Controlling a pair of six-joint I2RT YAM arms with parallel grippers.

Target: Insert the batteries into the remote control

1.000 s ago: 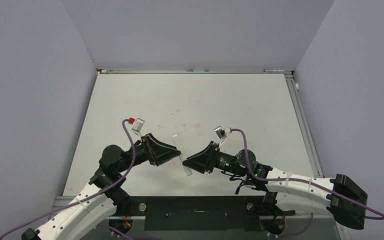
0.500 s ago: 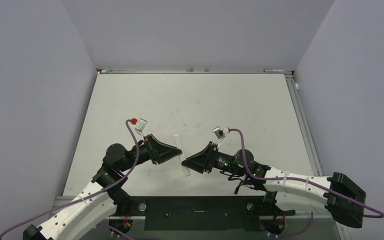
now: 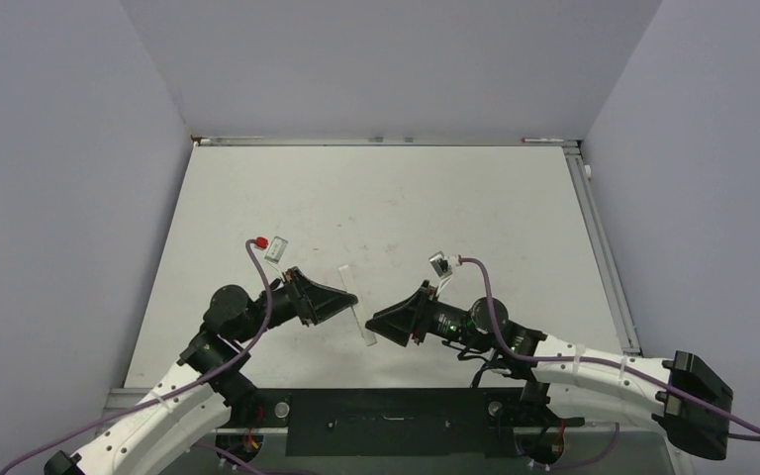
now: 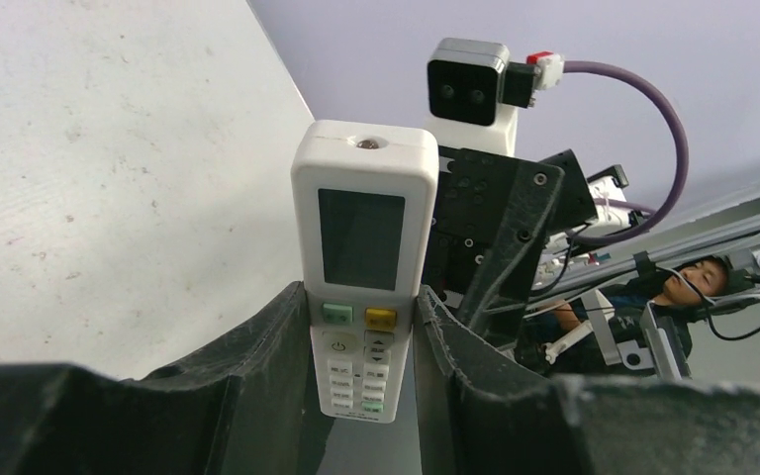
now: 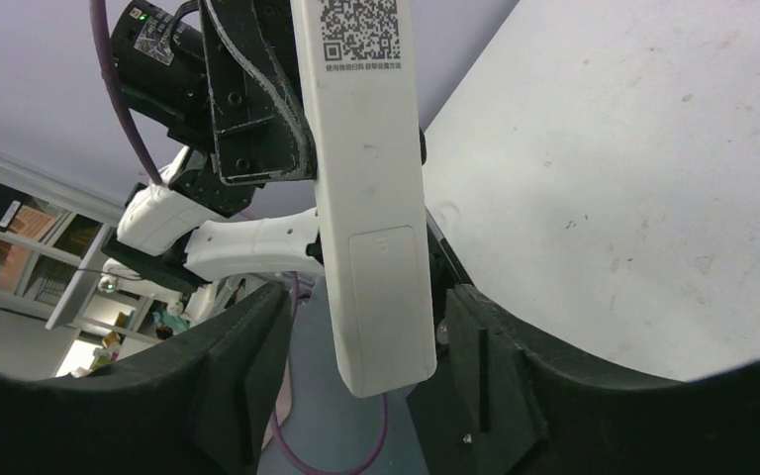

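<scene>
The white remote control (image 4: 361,257) is held in my left gripper (image 4: 361,297), which is shut on its button end, with the screen and buttons facing the left wrist camera. In the top view the remote (image 3: 357,307) hangs above the table between the two grippers. My right gripper (image 5: 366,307) is open, and the remote's free end sits between its jaws with a gap on the left side. The right wrist view shows the remote's back (image 5: 371,198), with a QR label and the battery cover (image 5: 386,297) shut. No batteries are in view.
The white table (image 3: 386,208) is ringed by grey walls on the left, back and right. A metal rail (image 3: 386,141) runs along its far edge. The left gripper (image 3: 332,300) and the right gripper (image 3: 384,325) face each other near the front edge.
My right gripper has drawn back slightly to the right. The left gripper and the remote have barely moved.
</scene>
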